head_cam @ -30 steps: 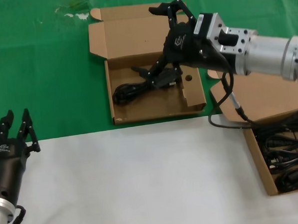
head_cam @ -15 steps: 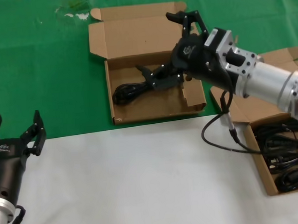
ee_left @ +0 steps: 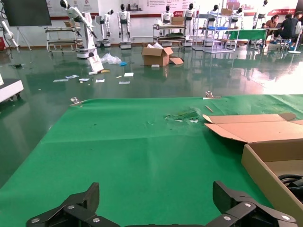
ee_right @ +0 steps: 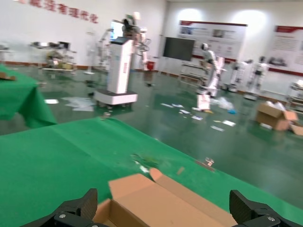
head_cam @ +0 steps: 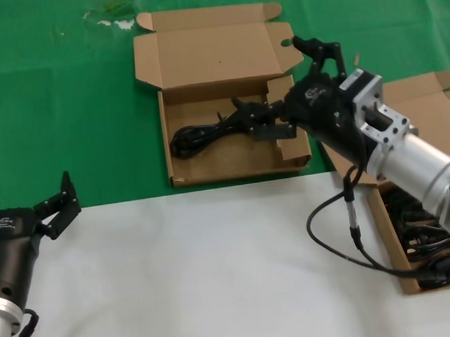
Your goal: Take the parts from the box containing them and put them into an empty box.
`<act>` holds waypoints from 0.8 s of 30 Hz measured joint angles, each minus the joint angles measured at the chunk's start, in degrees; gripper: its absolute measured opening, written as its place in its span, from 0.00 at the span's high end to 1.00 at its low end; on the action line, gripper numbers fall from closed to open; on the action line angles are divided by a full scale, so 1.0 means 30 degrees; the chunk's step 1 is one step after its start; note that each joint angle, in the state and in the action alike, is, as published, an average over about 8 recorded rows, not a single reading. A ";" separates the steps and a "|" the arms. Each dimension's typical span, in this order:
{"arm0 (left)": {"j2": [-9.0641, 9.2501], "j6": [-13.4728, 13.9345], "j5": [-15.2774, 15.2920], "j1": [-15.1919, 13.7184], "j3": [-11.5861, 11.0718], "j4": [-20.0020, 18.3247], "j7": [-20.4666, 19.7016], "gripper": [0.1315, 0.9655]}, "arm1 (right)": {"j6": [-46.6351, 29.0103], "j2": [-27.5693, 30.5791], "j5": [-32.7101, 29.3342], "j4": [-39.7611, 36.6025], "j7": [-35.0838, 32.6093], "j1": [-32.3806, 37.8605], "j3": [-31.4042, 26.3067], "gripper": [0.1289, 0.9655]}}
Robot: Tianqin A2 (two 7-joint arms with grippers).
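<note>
One black cable (head_cam: pixel 208 133) lay inside the holed box (head_cam: pixel 231 149) on the green cloth, stretched from the box's left wall towards its right wall — its plug end just beside the right gripper (head_cam: pixel 292 82). That gripper hung over the box's right edge with its fingers spread wide and nothing between them. The remaining cables (head_cam: pixel 432 241) sat heaped in the plain box (head_cam: pixel 391 235) at the table's right edge. The left gripper (head_cam: pixel 31 212), also spread open and empty, waited near the table's left edge.

Such a cable looked light, limp and prone to uncoiling or snagging its neighbours; the bundled middle seemed the safest hold. Only the head view showed the cables in full — the left wrist view caught only the box's wall (ee_left: pixel 270 175), lid flap and a bit of the black cable.
</note>
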 joint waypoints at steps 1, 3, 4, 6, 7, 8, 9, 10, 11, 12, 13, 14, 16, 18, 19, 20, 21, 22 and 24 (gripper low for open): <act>0.0000 0.0000 0.0000 0.0000 0.0000 0.0000 0.0000 0.20 | 0.0260 -0.0039 0.0080 0.0101 0.0002 -0.0251 0.0097 0.00; 0.0000 0.0000 0.0000 0.0000 0.0000 0.0000 0.0000 0.16 | 0.0771 -0.0115 0.0238 0.0301 0.0005 -0.0744 0.0287 0.00; 0.0000 0.0000 0.0000 0.0000 0.0000 0.0000 0.0000 0.13 | 0.1031 -0.0154 0.0317 0.0402 0.0007 -0.0995 0.0384 0.00; 0.0000 0.0000 0.0000 0.0000 0.0000 0.0000 -0.0001 0.13 | 0.1543 -0.0230 0.0475 0.0601 0.0011 -0.1488 0.0574 0.00; 0.0000 0.0000 0.0000 0.0000 0.0000 0.0000 -0.0001 0.13 | 0.1795 -0.0269 0.0553 0.0699 0.0012 -0.1738 0.0670 0.00; 0.0000 0.0000 0.0000 0.0000 0.0000 0.0000 -0.0001 0.13 | 0.2055 -0.0308 0.0633 0.0801 0.0014 -0.1990 0.0767 0.00; 0.0000 0.0000 0.0000 0.0000 0.0000 0.0000 -0.0001 0.12 | 0.2306 -0.0345 0.0710 0.0899 0.0016 -0.2231 0.0860 0.00; 0.0000 0.0000 0.0000 0.0000 0.0000 0.0000 -0.0001 0.11 | 0.2565 -0.0384 0.0789 0.1000 0.0017 -0.2482 0.0957 0.00; 0.0000 0.0000 0.0000 0.0000 0.0000 0.0000 -0.0001 0.09 | 0.2826 -0.0423 0.0870 0.1102 0.0019 -0.2733 0.1054 0.00; 0.0000 0.0000 0.0000 0.0000 0.0000 0.0000 -0.0001 0.08 | 0.3077 -0.0460 0.0947 0.1199 0.0021 -0.2974 0.1147 0.00; 0.0000 0.0000 0.0000 0.0000 0.0000 0.0000 -0.0001 0.07 | 0.3336 -0.0499 0.1027 0.1300 0.0023 -0.3225 0.1243 0.00; 0.0000 0.0000 -0.0001 0.0000 0.0000 0.0000 -0.0001 0.05 | 0.3597 -0.0538 0.1107 0.1402 0.0024 -0.3476 0.1340 0.00; 0.0000 0.0000 -0.0001 0.0000 0.0000 0.0000 -0.0001 0.03 | 0.4114 -0.0614 0.1267 0.1603 0.0028 -0.3969 0.1530 0.00; 0.0000 0.0000 -0.0001 0.0000 0.0000 0.0000 -0.0001 0.02 | 0.4625 -0.0690 0.1424 0.1802 0.0031 -0.4462 0.1720 0.00; 0.0000 0.0000 -0.0001 0.0000 0.0000 0.0000 -0.0001 0.02 | 0.4884 -0.0729 0.1503 0.1903 0.0033 -0.4713 0.1817 0.00; 0.0000 0.0000 -0.0002 0.0000 0.0000 0.0000 -0.0001 0.02 | 0.5145 -0.0767 0.1584 0.2004 0.0035 -0.4964 0.1914 0.00; 0.0000 0.0000 -0.0002 0.0000 0.0000 0.0000 -0.0001 0.01 | 0.5395 -0.0805 0.1660 0.2102 0.0037 -0.5205 0.2007 0.00; 0.0000 0.0000 -0.0003 0.0000 0.0000 0.0000 -0.0001 0.01 | 0.5654 -0.0844 0.1741 0.2203 0.0039 -0.5456 0.2104 0.00; 0.0000 0.0000 -0.0004 0.0000 0.0000 0.0000 -0.0001 0.00 | 0.6167 -0.0920 0.1899 0.2403 0.0043 -0.5951 0.2294 0.00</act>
